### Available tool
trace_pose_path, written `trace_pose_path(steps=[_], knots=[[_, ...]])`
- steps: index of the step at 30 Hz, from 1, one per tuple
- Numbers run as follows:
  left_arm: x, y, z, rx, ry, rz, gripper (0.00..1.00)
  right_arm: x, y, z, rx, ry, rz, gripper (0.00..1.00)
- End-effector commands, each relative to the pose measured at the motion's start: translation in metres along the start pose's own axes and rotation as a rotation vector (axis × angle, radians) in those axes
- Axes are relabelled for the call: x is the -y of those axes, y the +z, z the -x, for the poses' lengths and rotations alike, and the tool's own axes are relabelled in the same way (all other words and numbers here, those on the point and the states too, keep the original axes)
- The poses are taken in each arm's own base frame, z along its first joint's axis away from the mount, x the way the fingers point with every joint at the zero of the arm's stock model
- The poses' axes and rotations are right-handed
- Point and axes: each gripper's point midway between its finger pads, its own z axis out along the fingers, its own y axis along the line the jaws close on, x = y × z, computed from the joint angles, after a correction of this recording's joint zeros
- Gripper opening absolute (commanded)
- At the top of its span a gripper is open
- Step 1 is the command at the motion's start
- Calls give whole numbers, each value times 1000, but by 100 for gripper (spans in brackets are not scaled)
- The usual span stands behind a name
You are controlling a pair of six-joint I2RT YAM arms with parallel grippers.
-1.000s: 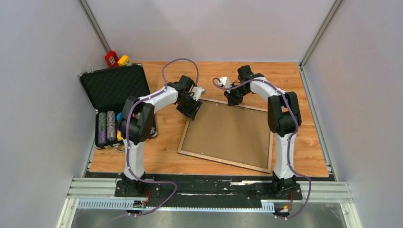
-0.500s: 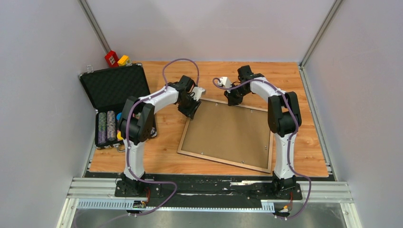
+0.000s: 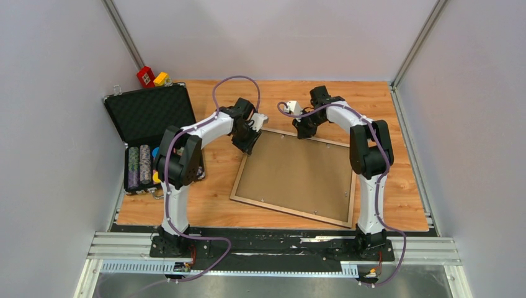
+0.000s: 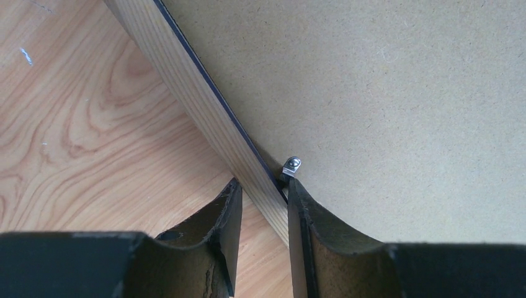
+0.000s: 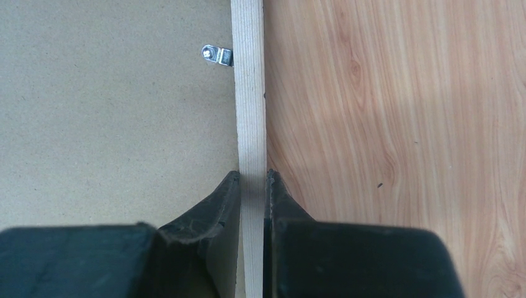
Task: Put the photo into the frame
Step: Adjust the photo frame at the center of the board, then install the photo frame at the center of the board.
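**2 white arms, black joints**

The left arm and right arm share white links and black joints. A purple cable runs along each. The fingers are black, curved and scuffed.

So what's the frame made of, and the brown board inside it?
The frame looks like pale wood, unpainted on this side; fine grain lines show. The brown board seems to be pressed hardboard, matte and finely speckled with no grain.

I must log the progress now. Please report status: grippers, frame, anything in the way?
Both shut on the frame border: left gripper, right gripper. It lies back up, backing panel in it. No photo seen. Chip case apart, at left.
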Motion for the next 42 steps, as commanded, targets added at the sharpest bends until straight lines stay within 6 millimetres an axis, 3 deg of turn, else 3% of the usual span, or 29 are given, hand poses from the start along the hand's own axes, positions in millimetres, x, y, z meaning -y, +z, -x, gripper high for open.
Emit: trace_pose_path(steps=[1, 4, 8, 12, 19, 31, 37, 42], knots=[[-6, -12, 25, 68, 63, 30, 32, -24, 4, -15, -56, 72, 61, 0], [-5, -15, 28, 81, 63, 28, 33, -24, 4, -16, -57, 74, 62, 0], [-4, -17, 29, 84, 51, 27, 56, -24, 5, -16, -57, 75, 61, 0], [-5, -16, 28, 79, 46, 29, 71, -24, 4, -16, -59, 77, 58, 0], [-8, -13, 25, 69, 54, 43, 71, -25, 4, -16, -61, 80, 59, 0], [-9, -10, 23, 60, 68, 44, 58, -25, 4, -17, -65, 89, 59, 0], [1, -15, 23, 66, 31, 2, 65, -23, 3, -5, -36, 92, 58, 0], [2, -17, 33, 86, -39, -26, 63, -26, 10, 7, -25, 98, 65, 0]])
